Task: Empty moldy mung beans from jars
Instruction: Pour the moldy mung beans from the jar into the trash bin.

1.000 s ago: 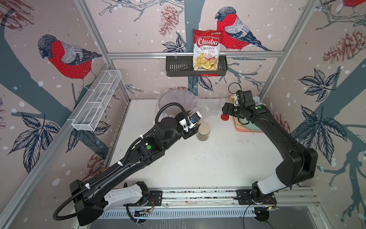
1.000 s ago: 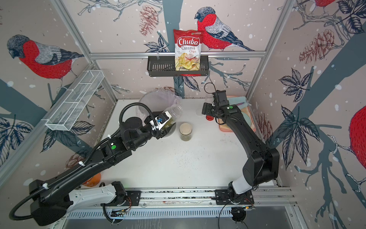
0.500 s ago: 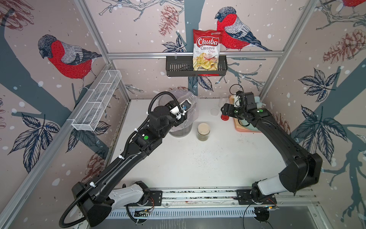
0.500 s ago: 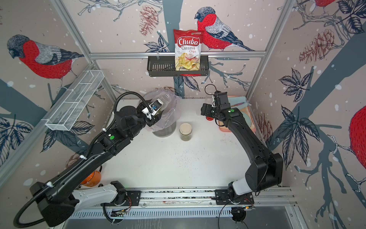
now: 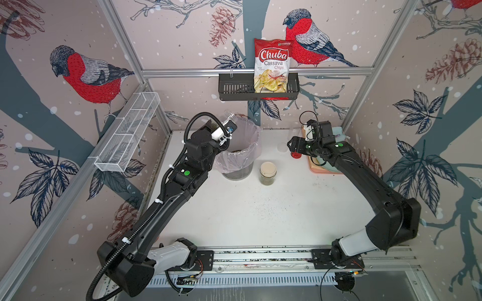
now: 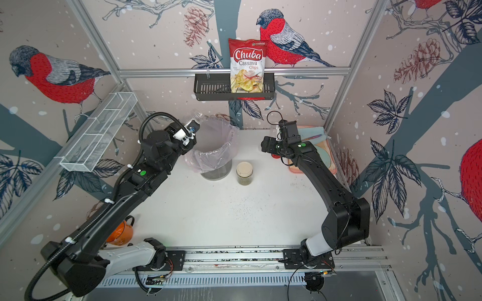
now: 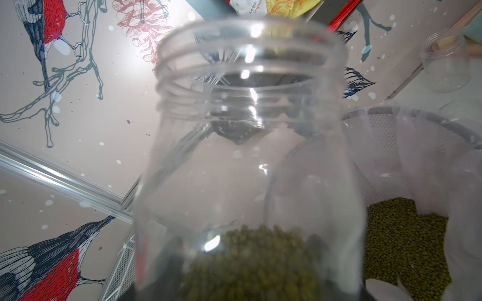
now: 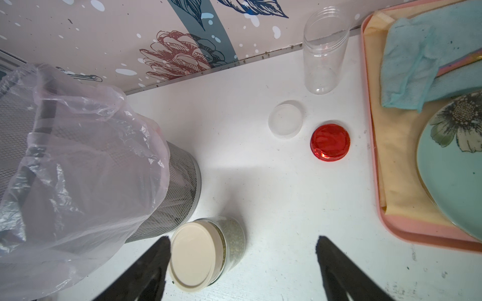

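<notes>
- Left tool (image 5: 227, 128) pinched lidless jar (image 5: 229, 117), mouth tilted up at bin (image 5: 238, 173) rim, so mung beans (image 7: 250, 255) sat at its base, unpoured.
- Right tool (image 8: 242, 239) hung spread, empty, above table (image 5: 260, 213) near beige-lid jar (image 8: 195, 258), likely ready for its lid.

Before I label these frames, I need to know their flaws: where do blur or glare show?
Left wrist view: the held jar is close and soft, with bright glints on its wall, and the mung beans inside blur. Right wrist view: sharp, but the red lid shows a hotspot. Both top views: sharp, evenly lit.
</notes>
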You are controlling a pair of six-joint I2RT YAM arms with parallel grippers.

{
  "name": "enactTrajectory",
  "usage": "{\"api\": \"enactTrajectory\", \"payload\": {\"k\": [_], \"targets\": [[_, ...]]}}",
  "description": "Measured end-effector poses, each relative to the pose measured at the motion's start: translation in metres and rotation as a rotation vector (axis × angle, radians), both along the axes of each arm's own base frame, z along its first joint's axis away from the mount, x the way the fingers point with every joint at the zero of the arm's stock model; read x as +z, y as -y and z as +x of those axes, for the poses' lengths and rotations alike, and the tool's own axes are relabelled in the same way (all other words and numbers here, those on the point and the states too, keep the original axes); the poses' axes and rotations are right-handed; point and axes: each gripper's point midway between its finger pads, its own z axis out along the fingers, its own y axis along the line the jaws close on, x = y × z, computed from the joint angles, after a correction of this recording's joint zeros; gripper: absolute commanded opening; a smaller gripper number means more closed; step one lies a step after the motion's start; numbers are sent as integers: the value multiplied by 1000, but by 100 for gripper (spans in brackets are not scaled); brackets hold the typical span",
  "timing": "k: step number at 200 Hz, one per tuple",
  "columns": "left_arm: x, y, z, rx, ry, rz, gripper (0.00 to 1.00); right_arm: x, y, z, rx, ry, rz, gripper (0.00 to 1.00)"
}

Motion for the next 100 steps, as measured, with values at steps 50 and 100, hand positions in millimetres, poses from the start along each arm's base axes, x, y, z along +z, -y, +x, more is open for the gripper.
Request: {"api": "enactTrajectory", "payload": {"k": [50,100], "targets": [[-16,-12,8,56,-22,90,64,3,0,-1,-1,7,2,88],[-28,-22,11,92,-28,151,63,0,1,-1,-2,2,1,88]]}}
